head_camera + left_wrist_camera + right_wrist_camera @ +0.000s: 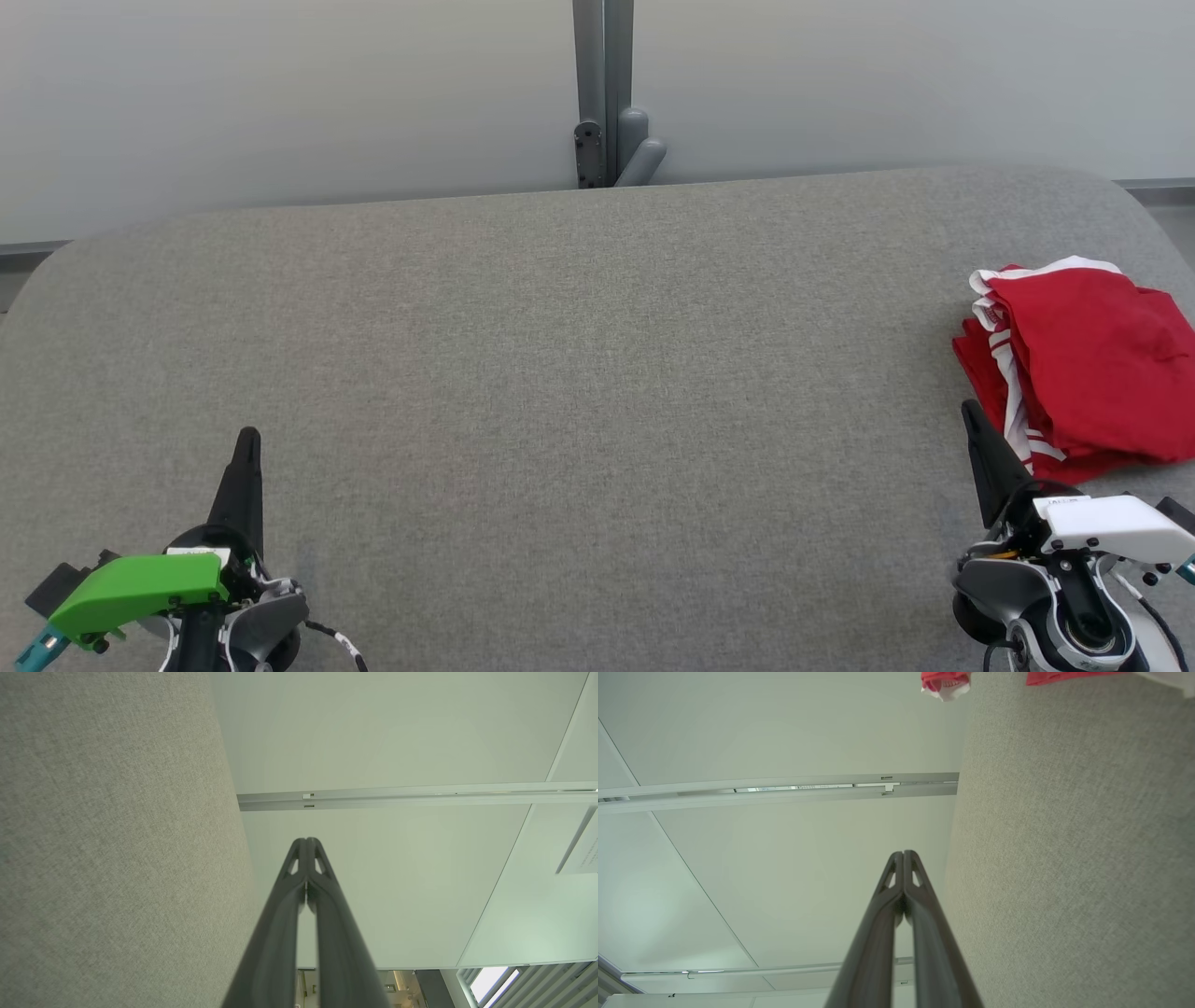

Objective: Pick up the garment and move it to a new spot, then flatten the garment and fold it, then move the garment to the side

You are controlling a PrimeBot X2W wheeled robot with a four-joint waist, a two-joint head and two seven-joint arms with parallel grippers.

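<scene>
left end effector (248, 437) and right end effector (968, 409) closed, empty, red garment (1092, 364) beside the latter.

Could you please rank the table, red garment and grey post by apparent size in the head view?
1. table
2. red garment
3. grey post; it stands farther back, so true size is unsure.

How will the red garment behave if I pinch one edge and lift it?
Probably floppy: the red garment lies in soft creased layers, so it would likely sag and unfold. It looks thin, so likely light. Pushed, it may bunch rather than slide on the textured grey table.
</scene>
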